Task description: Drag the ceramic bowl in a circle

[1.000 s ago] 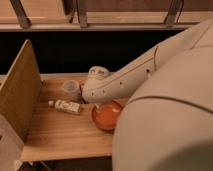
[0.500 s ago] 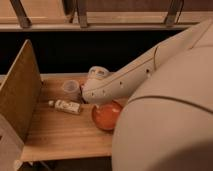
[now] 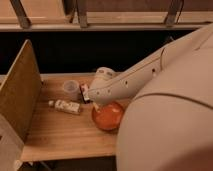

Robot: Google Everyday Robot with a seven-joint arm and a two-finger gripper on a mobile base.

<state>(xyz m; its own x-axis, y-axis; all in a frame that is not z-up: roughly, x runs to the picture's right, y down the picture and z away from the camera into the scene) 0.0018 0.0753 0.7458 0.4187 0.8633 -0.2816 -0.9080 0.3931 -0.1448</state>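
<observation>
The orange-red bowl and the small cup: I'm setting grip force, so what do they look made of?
The ceramic bowl looks like glazed ceramic: a glossy orange-red surface with bright highlights and a darker rim. The plastic cup is probably thin plastic: pale and translucent, with no shine like glass. The gripper is well above the table, under the arm.

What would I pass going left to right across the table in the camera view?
Wooden side panel → small bottle lying flat → ceramic bowl → robot's white body. The tool is well above the table, under the arm. I omit the cup: it overlaps the bottle.
</observation>
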